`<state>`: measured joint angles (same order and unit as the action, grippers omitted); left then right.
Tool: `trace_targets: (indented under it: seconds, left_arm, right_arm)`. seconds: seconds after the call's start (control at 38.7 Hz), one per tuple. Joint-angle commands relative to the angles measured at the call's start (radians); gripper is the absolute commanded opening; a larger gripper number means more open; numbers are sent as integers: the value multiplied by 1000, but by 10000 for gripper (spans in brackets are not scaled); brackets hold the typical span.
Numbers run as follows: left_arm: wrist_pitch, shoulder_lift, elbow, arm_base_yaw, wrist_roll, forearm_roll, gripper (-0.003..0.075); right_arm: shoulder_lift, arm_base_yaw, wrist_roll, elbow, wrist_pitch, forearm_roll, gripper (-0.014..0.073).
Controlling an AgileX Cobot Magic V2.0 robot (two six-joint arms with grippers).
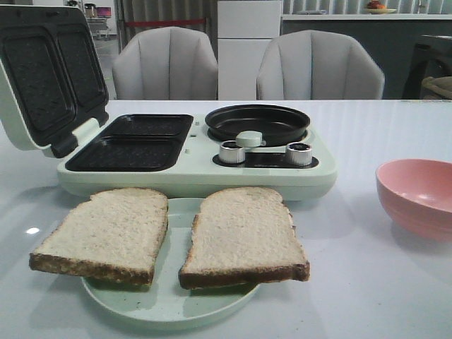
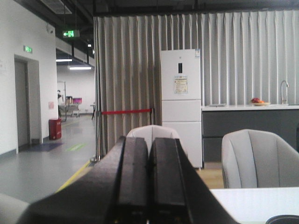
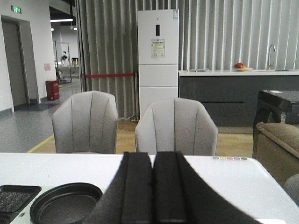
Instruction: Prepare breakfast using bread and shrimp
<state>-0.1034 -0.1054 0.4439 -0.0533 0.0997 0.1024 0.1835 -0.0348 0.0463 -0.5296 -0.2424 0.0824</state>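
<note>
We find the two square slices of pale bread with dark brown crusts (image 1: pixel 169 236) lying side by side on a pale green round plate (image 1: pixel 166 307) at the lower centre of the front view, both overhanging its rim, the left slice far past the left edge. Just behind the plate stands the pale green breakfast maker (image 1: pixel 194 152), its lid open at the upper left, two dark grill wells in its left half and a round black pan (image 1: pixel 257 123) at centre right above two silver knobs (image 1: pixel 265 153). A pink bowl (image 1: pixel 417 196) sits at the right edge on the white tabletop (image 1: pixel 367 282); we can see only part of its inside, and no shrimp is visible in any view. The left end effector (image 2: pixel 148 177) and the right end effector (image 3: pixel 153 186) both have their fingers pressed together, empty, and raised toward the room. We judge three hazards: approaching a slice without first spreading the fingers would push it off the plate; gripping an overhanging edge could tear or fold the soft bread; and a low reach across the plate could strike the knobs or the open lid.
</note>
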Motion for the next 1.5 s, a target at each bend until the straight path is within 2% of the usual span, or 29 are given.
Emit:
trace_targets:
  seconds: [0.0,0.1,0.21,0.36,0.44,0.62,0.78,0.85,0.93,0.98,1.09,1.16,1.21,1.34,1.47]
  left_arm:
    - [-72,-97,134,-6,4,1,100]
    - [-206,-180,214,-6,4,-15,100]
    - [-279,-267,236,-6,4,-43,100]
    - [-294,-384,194,-6,4,-108,100]
    - [-337,-429,191,-6,4,-123,100]
    - [-326,-511,191,-6,4,-121,100]
    - [-346,-559,191,-6,4,-29,100]
    - [-365,-570,191,-6,4,10,109]
    - [-376,-581,191,-6,4,28,175]
    - [-376,-583,191,-6,4,28,260]
    - [-375,-583,191,-6,4,28,495]
    - [-375,-583,191,-6,4,28,593]
    - [-372,-583,189,-6,4,28,610]
    - [-370,-583,184,-7,4,20,585]
    - [-352,-595,175,-63,-49,18,571]
  right_arm:
    - [112,-2,6,-128,-46,3,15]
    - [200,-2,6,-183,-142,3,15]
    - [293,-2,6,-184,-184,2,15]
    - [453,-2,6,-184,-285,2,15]
    - [521,-2,6,-184,-302,4,15]
    - [637,-2,6,-184,-326,30,15]
    - [691,-2,6,-184,-353,14,22]
    - [700,-2,7,-184,-361,8,66]
    - [700,-2,7,-184,-367,7,166]
    - [700,-2,7,-184,-365,7,279]
    - [700,-2,7,-184,-351,7,467]
    - [700,-2,7,-184,-341,7,538]
    - [700,-2,7,-184,-341,7,545]
    - [700,-2,7,-184,-341,7,542]
    - [700,-2,7,-184,-341,7,542]
